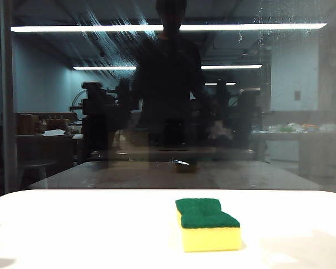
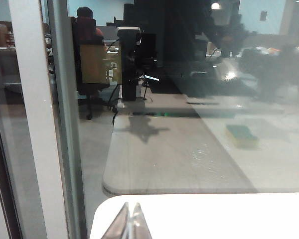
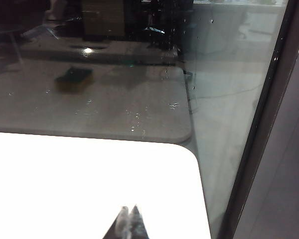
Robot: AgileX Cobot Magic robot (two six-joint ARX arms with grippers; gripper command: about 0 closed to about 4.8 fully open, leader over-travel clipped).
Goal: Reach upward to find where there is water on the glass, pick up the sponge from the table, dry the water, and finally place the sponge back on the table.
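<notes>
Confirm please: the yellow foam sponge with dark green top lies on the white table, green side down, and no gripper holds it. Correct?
One detail is wrong: the yellow foam sponge lies green side up, as the exterior view shows. It does rest on the white table, and neither the left gripper nor the right gripper holds it.

Each wrist view shows only pale, seemingly translucent fingers (image 2: 128,224) (image 3: 127,224) tapering to narrow tips.

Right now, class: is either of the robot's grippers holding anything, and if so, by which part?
Nothing is held. The left gripper and right gripper both have shut jaws over the white table, while the sponge lies untouched on it.
</notes>
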